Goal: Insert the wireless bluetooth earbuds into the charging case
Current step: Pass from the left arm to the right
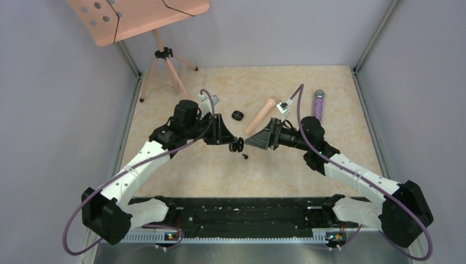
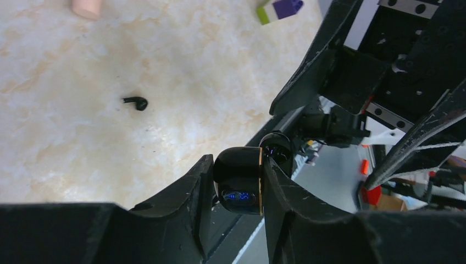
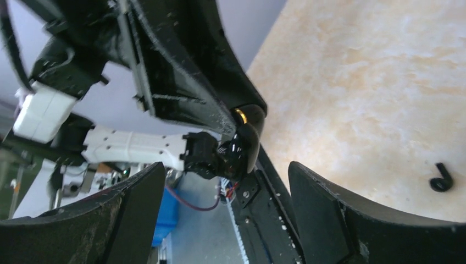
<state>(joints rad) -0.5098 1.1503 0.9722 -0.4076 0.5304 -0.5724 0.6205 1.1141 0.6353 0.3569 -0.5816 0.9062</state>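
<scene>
Left gripper (image 1: 232,142): my fingers are clamped on the charging case (image 2: 239,181), which hangs clear of the table (image 1: 209,181) near its middle, blue glints on its glossy face. Right gripper (image 1: 248,142): jaws wide apart, holding nothing, facing the case and just beside it. I see one earbud (image 2: 136,102) lying loose on the table close by.

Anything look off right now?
Yes: one earbud lies loose on the table near the case, which the left gripper holds, while the right gripper stands open and empty.
</scene>
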